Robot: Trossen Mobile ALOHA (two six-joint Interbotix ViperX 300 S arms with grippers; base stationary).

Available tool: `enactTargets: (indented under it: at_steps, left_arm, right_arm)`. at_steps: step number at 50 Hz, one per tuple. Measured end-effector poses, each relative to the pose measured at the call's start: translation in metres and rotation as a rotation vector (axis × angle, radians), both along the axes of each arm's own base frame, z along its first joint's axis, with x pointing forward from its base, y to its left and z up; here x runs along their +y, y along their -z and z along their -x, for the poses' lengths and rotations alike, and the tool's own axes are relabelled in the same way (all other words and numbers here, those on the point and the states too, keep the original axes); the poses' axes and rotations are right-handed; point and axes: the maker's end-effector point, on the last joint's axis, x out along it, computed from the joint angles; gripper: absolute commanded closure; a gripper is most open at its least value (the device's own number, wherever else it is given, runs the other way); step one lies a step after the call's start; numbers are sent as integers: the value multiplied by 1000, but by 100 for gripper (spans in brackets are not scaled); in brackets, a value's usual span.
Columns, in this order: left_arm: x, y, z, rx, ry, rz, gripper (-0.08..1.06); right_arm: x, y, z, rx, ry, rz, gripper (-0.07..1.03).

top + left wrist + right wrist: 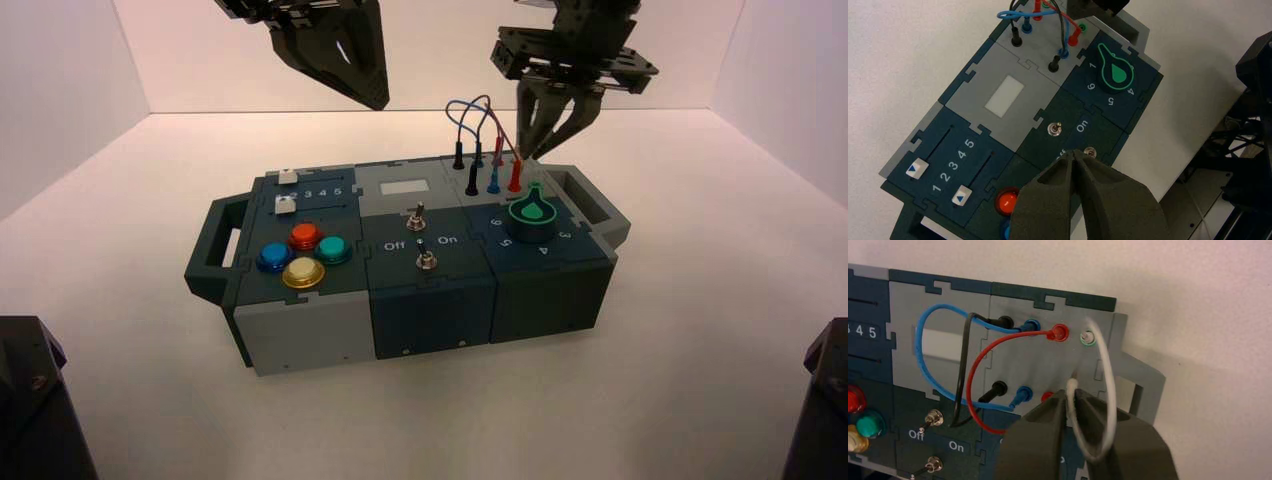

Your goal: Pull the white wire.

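Note:
The white wire (1108, 370) arches in a loop at the box's right rear corner. One pale plug (1088, 336) sits in a green-ringed socket. The other pale plug (1071, 386) is pinched between the fingertips of my right gripper (1070, 394), which is shut on it. I cannot tell whether that plug is still seated. In the high view my right gripper (538, 152) points down beside the red plug (515, 178), behind the green knob (533, 211). My left gripper (372, 98) hangs shut and empty above the box's rear middle; in its wrist view it (1075, 153) is over the toggle switches.
Blue (923, 357), black (965, 365) and red (980, 390) looped wires are plugged in just left of the white one. Two toggle switches (421, 214), two sliders (288, 190) and several coloured buttons (303, 255) lie further left. The box handle (590, 200) is right of the knob.

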Motion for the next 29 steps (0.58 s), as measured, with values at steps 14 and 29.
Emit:
enactTargets:
  at_steps: [14,29]
  left_arm:
    - [2,-4,-1,-26,11,-4,101]
    - [4,-7,-4,-68,37,-20,101]
  right_arm:
    - [1,-24,3,-29,-13,-21,61]
    - [-11,-53,32,-40,-50,-21,61]
